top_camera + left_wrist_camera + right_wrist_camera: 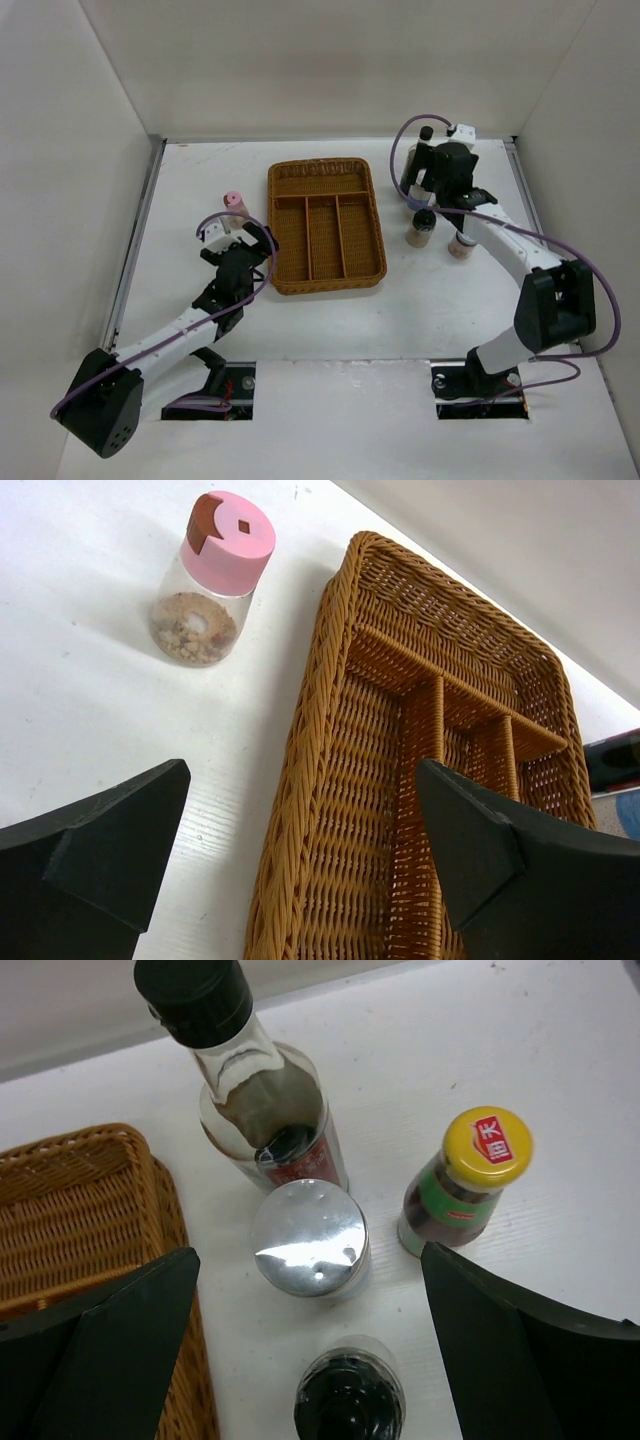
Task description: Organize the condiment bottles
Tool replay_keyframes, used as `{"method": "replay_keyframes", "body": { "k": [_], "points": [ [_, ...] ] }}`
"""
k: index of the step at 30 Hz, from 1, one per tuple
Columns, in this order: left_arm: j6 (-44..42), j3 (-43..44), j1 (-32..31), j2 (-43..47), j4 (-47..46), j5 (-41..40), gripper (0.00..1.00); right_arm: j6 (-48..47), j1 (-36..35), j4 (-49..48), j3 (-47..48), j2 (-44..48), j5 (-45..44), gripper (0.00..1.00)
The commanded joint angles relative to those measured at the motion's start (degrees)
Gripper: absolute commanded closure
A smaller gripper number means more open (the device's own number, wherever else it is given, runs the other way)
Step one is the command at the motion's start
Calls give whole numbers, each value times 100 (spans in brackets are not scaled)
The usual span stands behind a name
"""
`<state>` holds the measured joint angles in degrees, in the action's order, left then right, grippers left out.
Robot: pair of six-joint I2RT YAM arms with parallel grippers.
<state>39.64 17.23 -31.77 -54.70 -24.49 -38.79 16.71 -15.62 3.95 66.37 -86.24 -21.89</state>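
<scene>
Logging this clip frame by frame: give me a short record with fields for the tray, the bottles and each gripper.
tray: wicker tray, mid-table, no bottle in any compartment
left of tray: pink-lidded jar, upright, alone
right of tray: tall black-capped bottle, grey-lidded jar, yellow-capped bottle, short black-capped bottle, upright, clustered
left arm: left gripper open, empty, by the tray's left rim
right arm: right gripper open, empty, above the cluster
</scene>
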Motion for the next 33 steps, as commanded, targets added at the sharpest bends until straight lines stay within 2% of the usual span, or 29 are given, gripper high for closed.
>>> {"method": "replay_keyframes", "body": {
  "k": [1,6,15,21,28,33],
  "points": [
    [-9,-62,35,29,-311,-15,0,52,72,54,385,-243,176,0],
    [-9,-62,35,12,-346,-15,0,95,107,80,482,-587,194,3],
    [0,-88,26,-50,-399,-6,0,34,116,-25,833,-1255,150,19],
    [-9,-106,44,-6,-407,-6,0,-71,11,-227,887,-1309,-114,44],
    [0,-97,44,-50,-425,-6,0,-527,-621,-719,746,-456,-474,46],
    [9,-124,44,-59,-469,-6,0,-888,-1289,-1062,1009,-253,-606,46]
  ]
}}
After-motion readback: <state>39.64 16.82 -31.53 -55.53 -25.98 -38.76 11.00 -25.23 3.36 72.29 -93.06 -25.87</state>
